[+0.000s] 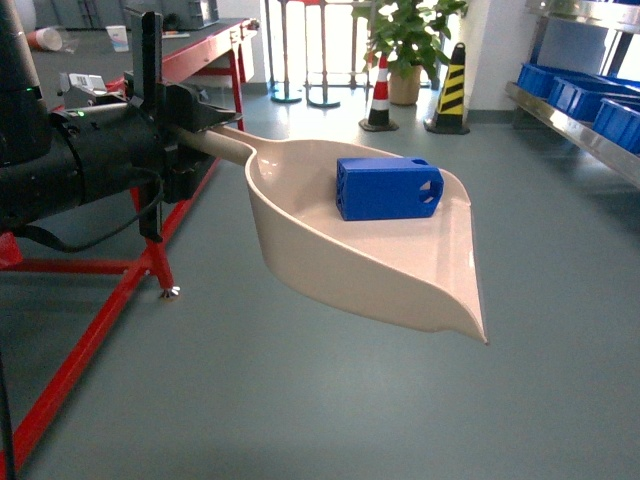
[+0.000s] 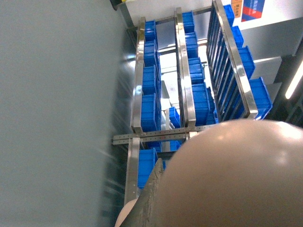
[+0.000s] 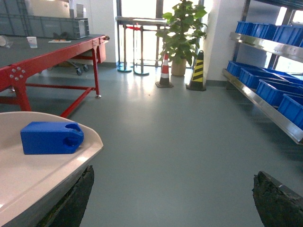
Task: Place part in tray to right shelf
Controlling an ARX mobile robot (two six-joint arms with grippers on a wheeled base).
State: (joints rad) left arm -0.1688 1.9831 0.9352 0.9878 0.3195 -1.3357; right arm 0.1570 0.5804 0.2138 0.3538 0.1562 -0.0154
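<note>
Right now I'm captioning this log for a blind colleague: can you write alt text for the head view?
A beige tray, held by its handle in the left claw, carries a blue part above a grey floor. The steel right shelf with blue crates stands at the far right, a red-framed table at left.

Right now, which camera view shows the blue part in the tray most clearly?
The head view: the part lies whole inside the tray, seen from above with its openings visible. The right wrist view also shows it, lower and from the side. The left wrist view shows none of it, just the tray's underside, the shelf and the floor.
</note>
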